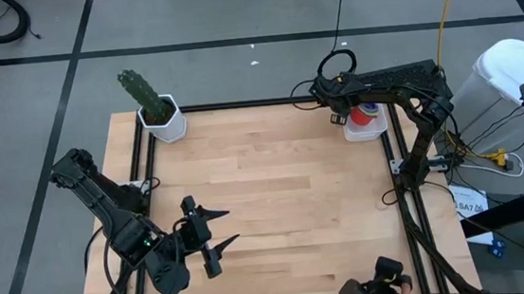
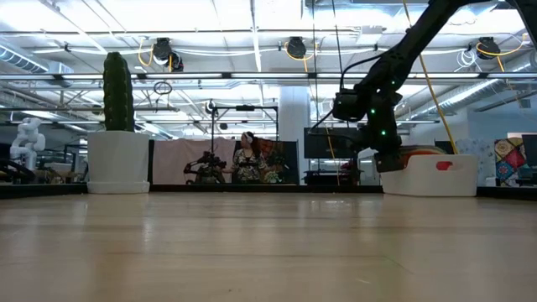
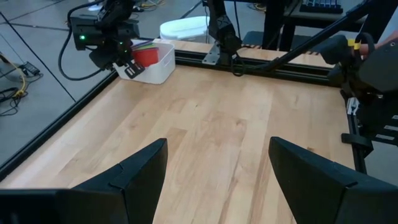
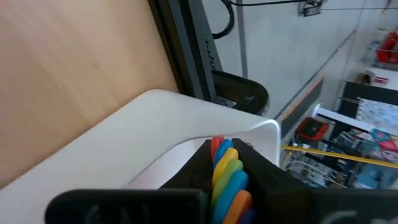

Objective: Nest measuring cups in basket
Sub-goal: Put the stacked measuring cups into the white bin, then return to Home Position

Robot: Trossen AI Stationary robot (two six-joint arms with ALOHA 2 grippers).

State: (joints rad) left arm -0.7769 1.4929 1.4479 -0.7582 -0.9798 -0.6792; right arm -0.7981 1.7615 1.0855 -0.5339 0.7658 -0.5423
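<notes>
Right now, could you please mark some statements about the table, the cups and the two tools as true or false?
1. The right tool is shut on the handles of the measuring cups. True.
2. The basket sits at the table's far right corner. True.
3. The left tool holds a cup. False: it is open and empty.
4. The cactus pot stands inside the basket. False: it stands at the far left corner.

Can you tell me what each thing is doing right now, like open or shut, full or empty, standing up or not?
left gripper: open, holding nothing, over the near left of the table.
right gripper: shut on the measuring cups' handles, at the basket.
measuring cups: stacked together, handles fanned, in the basket.
basket: upright at the table's far right corner, holding the cups.
cactus pot: upright at the far left corner.
</notes>
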